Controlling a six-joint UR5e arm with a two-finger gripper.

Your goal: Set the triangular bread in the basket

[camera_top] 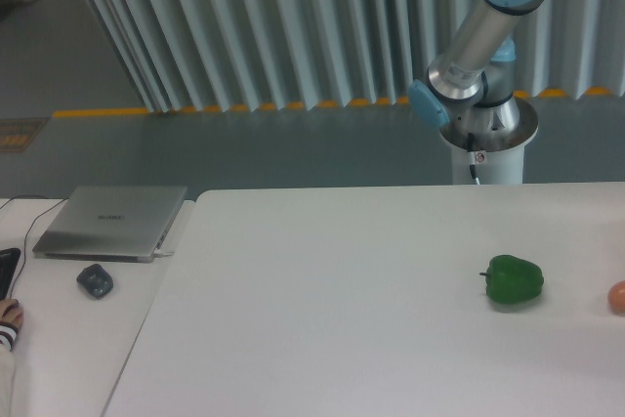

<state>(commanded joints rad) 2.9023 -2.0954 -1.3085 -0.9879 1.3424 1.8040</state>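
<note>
I can't see the bread or my gripper; left of the green pepper the white table runs bare to its edge

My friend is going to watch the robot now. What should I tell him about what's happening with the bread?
End effector: out of the picture; only the arm and its base show, behind the table.
Bread and basket: neither is in view, so nothing shows whether the bread is in the basket.
On the table: a green pepper and a small pink-orange fruit at the right edge, apart from each other. A laptop and mouse sit on the left.
Left to do, as far as can be seen: find the bread, pick it up, put it in the basket.
</note>
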